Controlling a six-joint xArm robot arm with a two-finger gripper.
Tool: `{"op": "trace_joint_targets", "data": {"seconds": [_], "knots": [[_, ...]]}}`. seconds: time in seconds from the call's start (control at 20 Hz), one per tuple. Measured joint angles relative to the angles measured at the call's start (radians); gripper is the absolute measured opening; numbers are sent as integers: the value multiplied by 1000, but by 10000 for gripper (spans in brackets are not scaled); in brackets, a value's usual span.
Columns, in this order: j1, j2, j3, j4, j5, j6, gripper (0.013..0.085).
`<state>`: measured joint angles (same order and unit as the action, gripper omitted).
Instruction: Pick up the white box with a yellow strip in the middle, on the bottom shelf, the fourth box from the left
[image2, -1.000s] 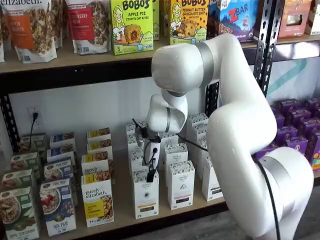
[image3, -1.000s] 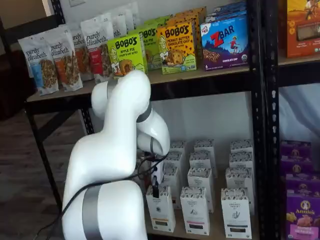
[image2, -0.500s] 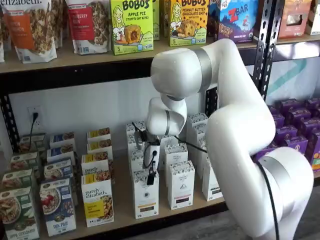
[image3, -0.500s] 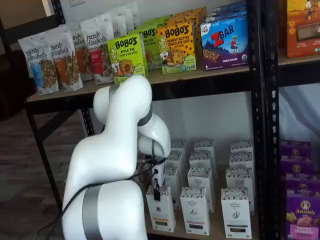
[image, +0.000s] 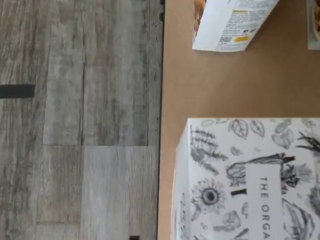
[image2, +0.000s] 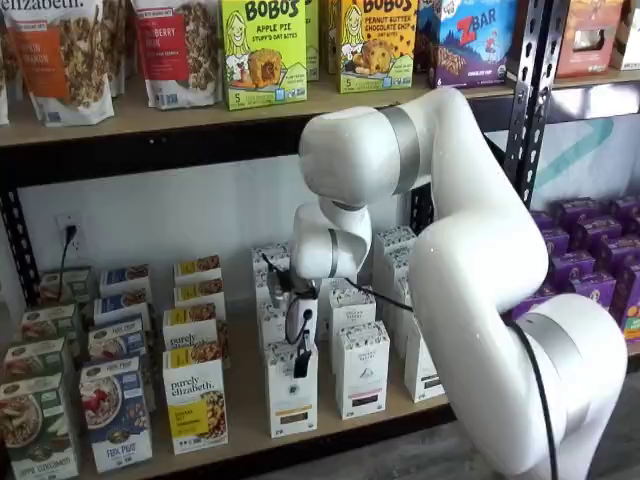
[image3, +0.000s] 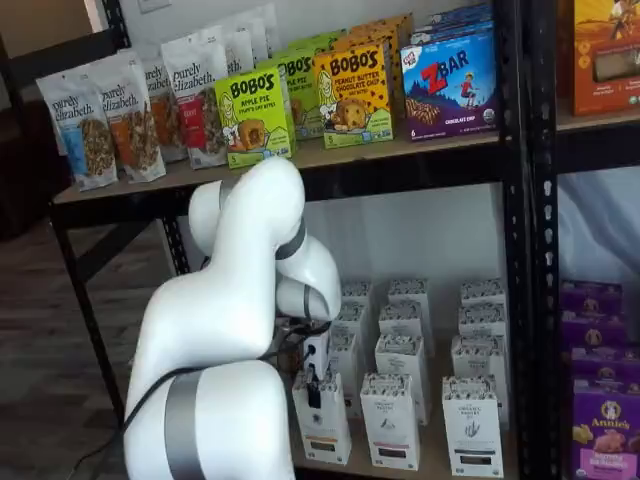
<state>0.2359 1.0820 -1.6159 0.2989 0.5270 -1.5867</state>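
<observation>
From my station the biggest thing I see is the white arm (image2: 470, 270), which fills the right half of a shelf view and bends down in front of the bottom shelf (image2: 240, 400), its tan board carrying rows of cartons behind a black front rail. The upper shelf (image2: 150, 120) above it holds granola bags and green and yellow Bobo's boxes. On the bottom shelf, the purely elizabeth boxes (image2: 193, 398) with yellow labels stand to one side of the target row, and a white carton with a dark band (image2: 362, 368) stands just beside it on the other side. The white box (image2: 291, 388), speckled around its top with a yellow band low on its front, stands upright at the front edge of the board, and in both shelf views the gripper (image2: 301, 362) hangs directly over its top. The wrist view looks down on that box's illustrated top, close to the shelf's front edge with grey floor planks beyond. I only see the black fingers (image3: 313, 388) as a narrow dark shape side-on, but they are spread as wide as they go, and I see nothing held between them.
</observation>
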Motion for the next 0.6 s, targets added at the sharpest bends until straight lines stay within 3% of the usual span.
{"op": "trace_joint_targets", "data": {"seconds": [0.15,0.3,0.4,0.6], "knots": [[2,11,-7,-6,-2,6,850],[0,16,-10,18,-5,-17,850],[-2,16,-10,34,-7,-32,770],[-3,13,-6,31,-17,-31,690]]}}
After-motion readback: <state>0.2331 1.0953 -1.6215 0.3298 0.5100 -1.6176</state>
